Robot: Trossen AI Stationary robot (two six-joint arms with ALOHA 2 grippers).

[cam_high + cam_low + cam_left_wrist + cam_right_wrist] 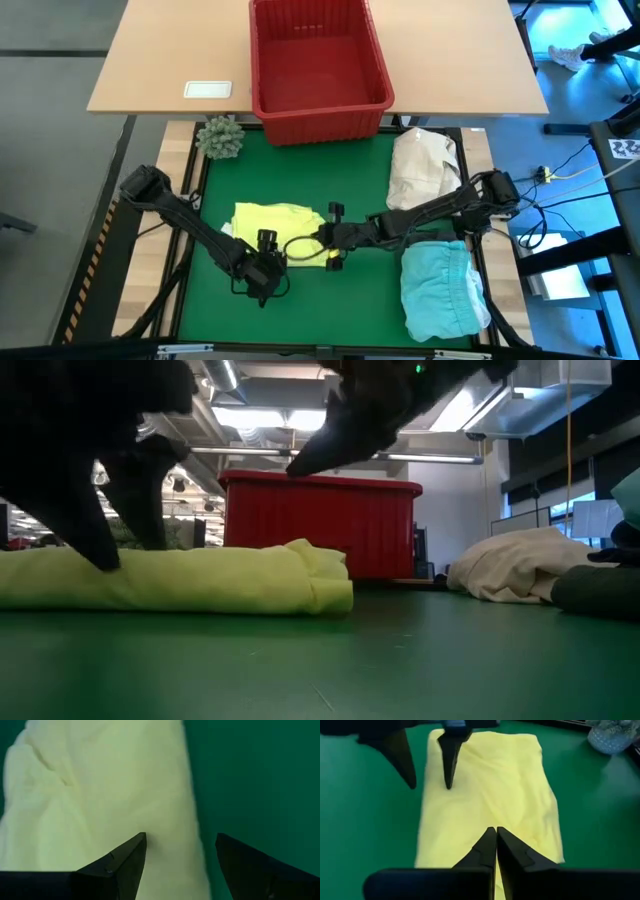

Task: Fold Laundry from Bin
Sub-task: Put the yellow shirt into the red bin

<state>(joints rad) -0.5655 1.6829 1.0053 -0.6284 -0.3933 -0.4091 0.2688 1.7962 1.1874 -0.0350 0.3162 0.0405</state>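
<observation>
Both arms are seen reaching inward over the green worktop (pixel 360 300) to the folded yellow garment (pixel 272 222) lying near its middle. The left end effector (pixel 180 852) is spread, one finger over the cloth's edge. The right end effector (pixel 496 845) is pressed together over the garment. The empty red bin (pixel 318 62) is recorded behind.

yellow garment (pixel 100 795) cropped, arms blocking low view
</observation>
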